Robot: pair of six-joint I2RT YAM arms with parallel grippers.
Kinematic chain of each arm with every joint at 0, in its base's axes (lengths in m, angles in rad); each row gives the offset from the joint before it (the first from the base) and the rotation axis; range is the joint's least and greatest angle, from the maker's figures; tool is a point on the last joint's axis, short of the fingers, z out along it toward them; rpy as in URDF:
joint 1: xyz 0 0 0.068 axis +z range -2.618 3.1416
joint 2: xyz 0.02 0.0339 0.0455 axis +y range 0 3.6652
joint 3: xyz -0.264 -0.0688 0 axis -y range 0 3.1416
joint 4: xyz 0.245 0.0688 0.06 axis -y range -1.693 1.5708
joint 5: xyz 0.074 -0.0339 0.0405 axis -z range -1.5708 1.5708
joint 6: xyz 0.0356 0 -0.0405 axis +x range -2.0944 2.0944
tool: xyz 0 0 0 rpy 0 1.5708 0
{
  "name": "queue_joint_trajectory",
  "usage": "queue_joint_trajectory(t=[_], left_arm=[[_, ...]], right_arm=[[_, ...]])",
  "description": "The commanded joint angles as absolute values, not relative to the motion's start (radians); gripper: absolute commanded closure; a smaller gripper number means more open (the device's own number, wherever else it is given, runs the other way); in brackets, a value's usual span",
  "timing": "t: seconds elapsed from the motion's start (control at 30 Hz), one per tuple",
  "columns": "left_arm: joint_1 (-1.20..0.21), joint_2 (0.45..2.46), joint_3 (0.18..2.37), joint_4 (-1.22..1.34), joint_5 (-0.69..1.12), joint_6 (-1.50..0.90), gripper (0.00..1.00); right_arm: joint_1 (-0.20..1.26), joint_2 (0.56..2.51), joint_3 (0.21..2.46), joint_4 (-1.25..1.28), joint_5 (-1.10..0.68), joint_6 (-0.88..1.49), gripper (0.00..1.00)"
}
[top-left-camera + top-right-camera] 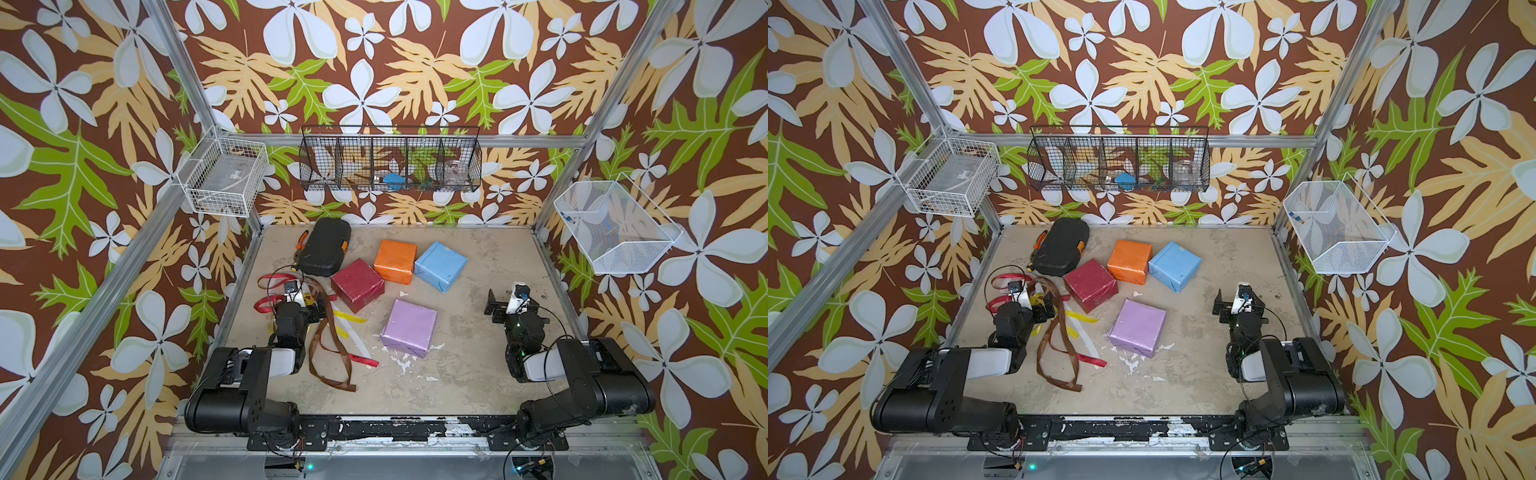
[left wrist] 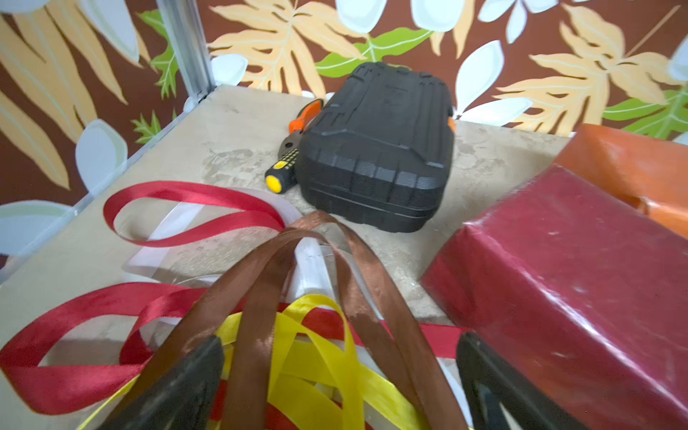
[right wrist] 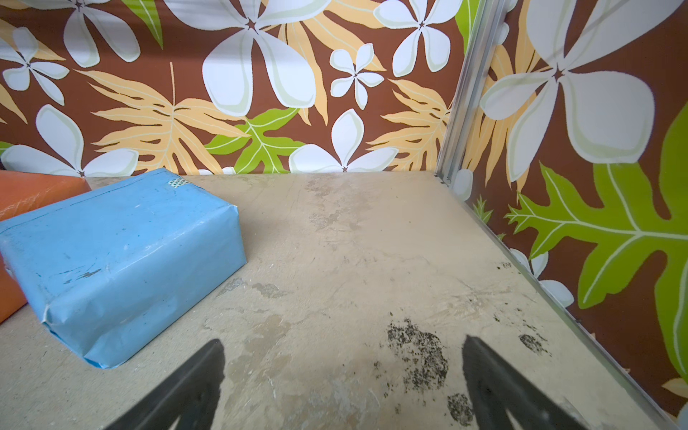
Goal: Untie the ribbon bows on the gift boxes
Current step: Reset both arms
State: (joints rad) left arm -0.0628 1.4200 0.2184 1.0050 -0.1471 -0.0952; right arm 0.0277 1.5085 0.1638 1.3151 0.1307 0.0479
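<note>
- The left tool [image 2: 340, 376] stands open over a loose heap of ribbons, with the brown ribbon [image 2: 268, 283] draped over one finger [image 2: 178, 387]; nothing is clamped.
- The red ribbon [image 2: 178, 223], yellow ribbon [image 2: 316, 357] and white ribbon [image 2: 312, 268] lie tangled on the table [image 1: 457, 357], just beside the dark red box [image 1: 357, 284].
- The orange box [image 1: 395, 261], light blue box [image 1: 440, 265] and lilac box [image 1: 409, 327] sit bare, untied.
- The right tool [image 3: 342, 387] is open, empty, near the light blue box.
- A black tool case [image 1: 325, 246] lies behind the ribbons.
</note>
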Motion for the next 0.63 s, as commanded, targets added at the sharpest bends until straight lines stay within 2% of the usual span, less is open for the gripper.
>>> queue_joint_trajectory(t=[0.0,0.03,0.1,0.17,0.6], left_arm=[[-0.078,1.463,0.091,1.425,-0.269,-0.067,0.00],[-0.078,1.462,0.064,1.493,-0.294,-0.073,0.00],[-0.078,1.421,0.095,1.358,-0.301,-0.097,0.00],[-0.078,1.461,0.085,1.444,-0.302,-0.076,0.00],[-0.089,1.456,0.130,1.347,-0.357,-0.089,0.00]], right_arm=[[0.029,1.508,0.164,1.341,0.130,0.044,0.00],[0.029,1.509,0.164,1.342,0.130,0.044,0.00],[0.030,1.509,0.165,1.341,0.130,0.044,0.00],[0.030,1.510,0.166,1.341,0.129,0.044,0.00],[0.036,1.510,0.168,1.337,0.136,0.038,0.00]])
